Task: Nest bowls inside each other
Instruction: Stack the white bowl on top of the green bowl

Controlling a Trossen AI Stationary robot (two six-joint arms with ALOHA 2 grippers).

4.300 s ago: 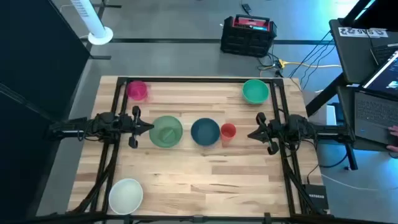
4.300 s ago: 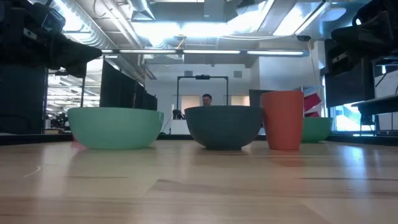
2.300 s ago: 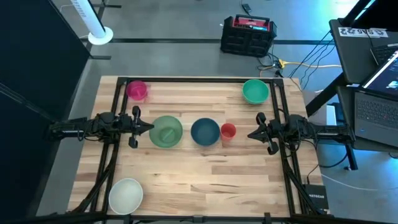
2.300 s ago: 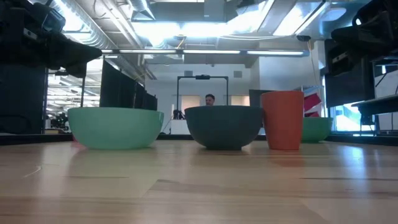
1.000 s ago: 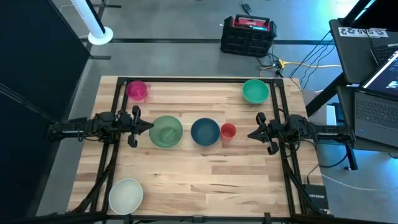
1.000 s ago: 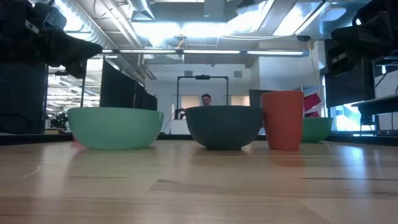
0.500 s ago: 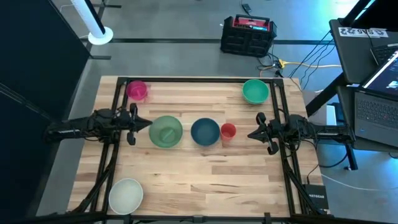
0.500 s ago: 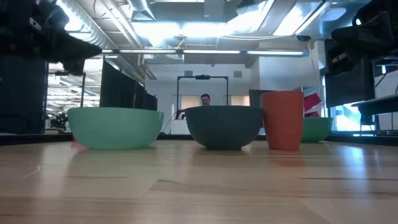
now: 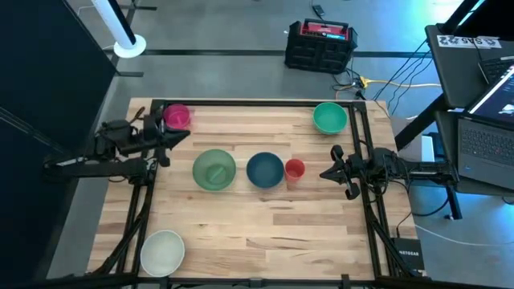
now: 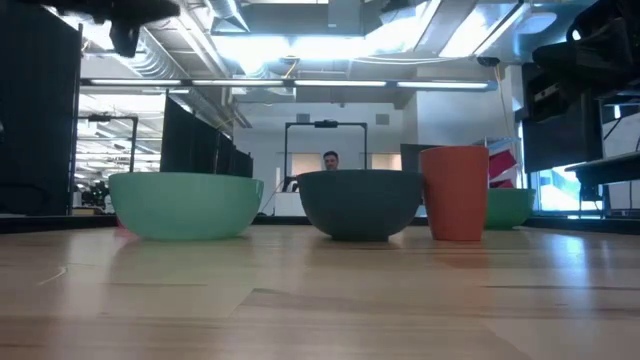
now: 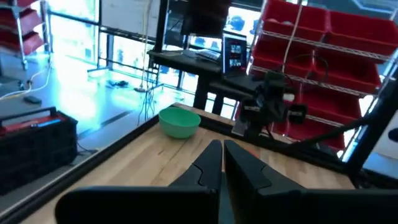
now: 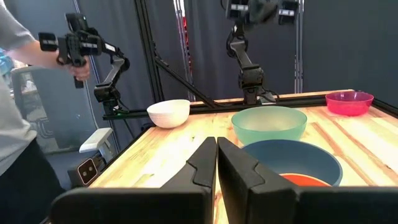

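Observation:
Five bowls stand apart on their bases on the wooden table. The sage green bowl point(image 9: 214, 169) and the dark blue bowl point(image 9: 264, 168) are in the middle. The magenta bowl point(image 9: 177, 116) is far left, the teal bowl point(image 9: 329, 117) far right, and the white bowl point(image 9: 163, 250) near left. My left gripper point(image 9: 185, 132) is shut and holds nothing; it hangs raised above the table's left side, between the magenta and sage bowls. My right gripper point(image 9: 324, 172) is shut and holds nothing; it stays at the right edge, pointing at the cup.
A small orange-red cup point(image 9: 295, 168) stands right next to the blue bowl. Black frame rails point(image 9: 148, 201) run along the table's left and right sides. A person's sleeve point(image 12: 15, 37) shows beyond the table in the right wrist view. Bare wood point(image 9: 265, 233) lies toward the near edge.
My left gripper has risen well above the table and swung a little toward the far edge, near the magenta bowl, staying shut. No bowl has moved.

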